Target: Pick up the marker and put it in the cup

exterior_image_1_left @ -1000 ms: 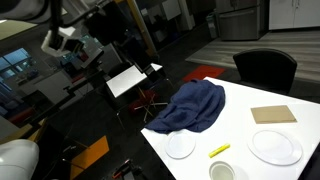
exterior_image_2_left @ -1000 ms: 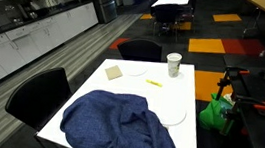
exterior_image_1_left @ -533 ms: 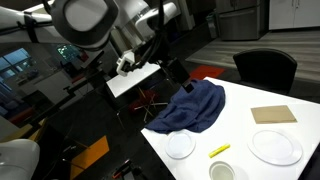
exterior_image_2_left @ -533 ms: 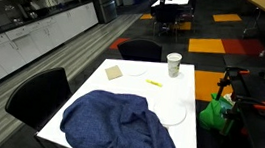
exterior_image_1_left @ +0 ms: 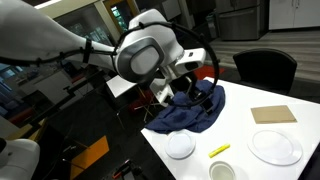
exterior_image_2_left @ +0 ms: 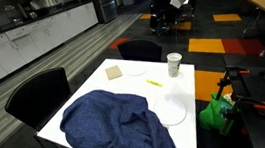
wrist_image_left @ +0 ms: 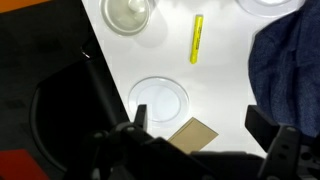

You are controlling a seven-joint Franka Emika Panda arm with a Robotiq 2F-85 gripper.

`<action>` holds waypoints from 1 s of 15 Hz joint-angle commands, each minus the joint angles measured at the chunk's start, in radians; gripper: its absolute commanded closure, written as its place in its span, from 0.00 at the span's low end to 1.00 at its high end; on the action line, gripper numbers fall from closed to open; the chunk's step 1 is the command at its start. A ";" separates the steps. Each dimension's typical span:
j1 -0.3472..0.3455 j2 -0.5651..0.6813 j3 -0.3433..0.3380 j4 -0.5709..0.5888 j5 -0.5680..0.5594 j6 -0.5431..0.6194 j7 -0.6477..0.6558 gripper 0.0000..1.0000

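Observation:
The yellow marker [wrist_image_left: 196, 38] lies flat on the white table, with the white cup [wrist_image_left: 128, 13] standing close beside it. Both show in both exterior views: the marker [exterior_image_1_left: 219, 150] [exterior_image_2_left: 154, 83] and the cup [exterior_image_1_left: 222, 171] [exterior_image_2_left: 173, 64]. My gripper [wrist_image_left: 200, 125] is open and empty, high above the table, its two dark fingers framing a tan square [wrist_image_left: 193, 133]. In an exterior view the arm's hand [exterior_image_1_left: 198, 90] hangs in front of the blue cloth [exterior_image_1_left: 190, 108], far from the marker.
A crumpled blue cloth [exterior_image_2_left: 116, 128] covers one end of the table. A large white plate [exterior_image_1_left: 275, 146] lies by the tan square [exterior_image_1_left: 273, 114], and a shallow white bowl [exterior_image_1_left: 180, 146] lies near the marker. Black chairs [exterior_image_1_left: 265, 68] stand at the table's sides.
The arm has swung from the far left across the exterior view to hang high above the table. The marker, cup and plates have not moved.

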 commanded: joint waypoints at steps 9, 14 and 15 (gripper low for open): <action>0.066 0.355 -0.031 0.129 0.027 0.125 0.047 0.00; 0.086 0.477 -0.020 0.212 0.105 0.122 0.054 0.00; 0.087 0.437 -0.028 0.171 0.093 0.114 0.021 0.00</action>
